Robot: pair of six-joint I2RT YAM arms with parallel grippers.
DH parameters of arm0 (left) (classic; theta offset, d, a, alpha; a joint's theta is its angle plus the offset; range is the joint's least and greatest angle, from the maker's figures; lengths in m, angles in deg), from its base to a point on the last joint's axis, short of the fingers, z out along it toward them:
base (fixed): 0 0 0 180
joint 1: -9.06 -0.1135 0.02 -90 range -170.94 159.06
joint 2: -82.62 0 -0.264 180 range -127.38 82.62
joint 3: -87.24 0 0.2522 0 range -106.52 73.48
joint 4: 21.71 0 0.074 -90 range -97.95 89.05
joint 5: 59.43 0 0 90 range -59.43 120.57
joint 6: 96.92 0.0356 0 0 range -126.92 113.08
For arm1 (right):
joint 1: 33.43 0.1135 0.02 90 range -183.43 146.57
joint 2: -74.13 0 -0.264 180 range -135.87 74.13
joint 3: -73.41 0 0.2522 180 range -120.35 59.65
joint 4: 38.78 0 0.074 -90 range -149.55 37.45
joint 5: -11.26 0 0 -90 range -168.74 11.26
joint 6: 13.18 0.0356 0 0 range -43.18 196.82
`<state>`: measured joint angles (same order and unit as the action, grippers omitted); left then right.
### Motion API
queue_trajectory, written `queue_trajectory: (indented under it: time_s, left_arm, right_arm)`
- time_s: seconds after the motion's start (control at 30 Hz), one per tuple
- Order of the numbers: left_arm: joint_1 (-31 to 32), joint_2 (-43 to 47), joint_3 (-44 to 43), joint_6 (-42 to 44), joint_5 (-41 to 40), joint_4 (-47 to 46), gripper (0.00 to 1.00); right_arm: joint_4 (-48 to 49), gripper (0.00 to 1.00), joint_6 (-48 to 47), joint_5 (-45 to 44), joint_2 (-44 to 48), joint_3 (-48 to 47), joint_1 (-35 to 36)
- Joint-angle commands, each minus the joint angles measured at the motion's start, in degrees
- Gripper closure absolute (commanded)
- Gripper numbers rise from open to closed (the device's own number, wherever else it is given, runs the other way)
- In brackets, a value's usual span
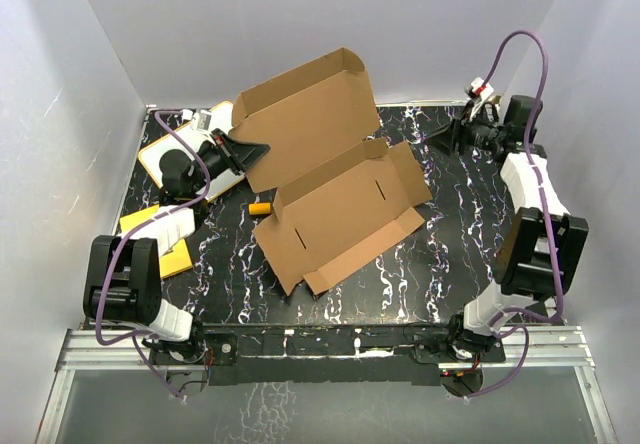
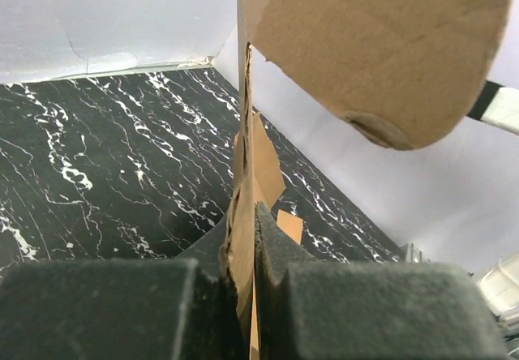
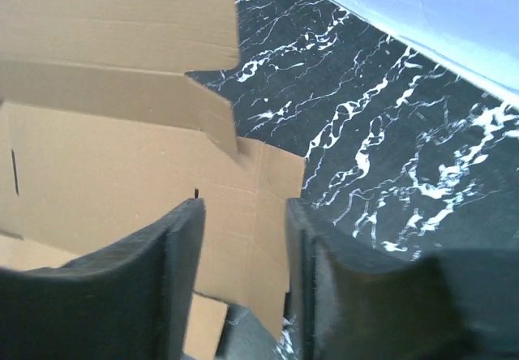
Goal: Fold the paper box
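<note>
Clamping left pincer [image 2: 247, 238]: jaws pressed together on a thin cardboard edge of the paper box [image 1: 340, 204]. The sheet stands on edge between the two dark pads [image 2: 97, 307].
Grip spot: the left side of the box's raised far panel, seen from above at the far left of the desk [image 1: 450, 254].
Above that grip: in the left wrist view a rounded cardboard flap hangs overhead, tilted, with the white wall behind it.
Right pincer [image 3: 243, 214]: jaws apart with nothing between them. Brown cardboard and a strip of desk show through the gap.
Right pincer position: far right of the desk, pointing left toward the box's right corner, near it. I cannot tell whether it touches.
Paper box layout: opened out across the middle of the desk, lying diagonally. The far panel is lifted and tilted up. The near panel lies low, with narrow slots cut in it and short flaps at its edges.
Small yellow object [image 1: 261, 208]: on the desk just beside the box's left side, below the left pincer.
White board with orange rim [image 1: 157, 156]: under the left arm at the far left.
Orange-yellow sheet [image 1: 178, 260]: flat on the desk near the left arm's elbow, apart from the box.
Desk surface: black with white marbling.
</note>
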<state>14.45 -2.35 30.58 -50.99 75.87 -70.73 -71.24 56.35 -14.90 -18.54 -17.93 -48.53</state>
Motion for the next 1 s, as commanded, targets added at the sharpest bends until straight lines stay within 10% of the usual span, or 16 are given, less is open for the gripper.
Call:
queue_trajectory:
  time_s: [0.0,0.67,0.97]
  left_arm:
    - [0.23,1.34,1.26,3.61,3.13,-7.44,1.00]
    - [0.12,-3.14,1.59,-7.03,7.17,-26.57,1.00]
    - [0.06,-3.44,0.98,-6.98,7.83,-27.65,1.00]
  right_arm:
    - [37.87,0.58,19.16,0.23,-3.71,5.17,1.72]
    - [29.25,0.51,4.68,15.04,-13.79,-1.84,6.14]
    - [4.88,0.44,-15.33,16.05,-12.74,-4.53,8.07]
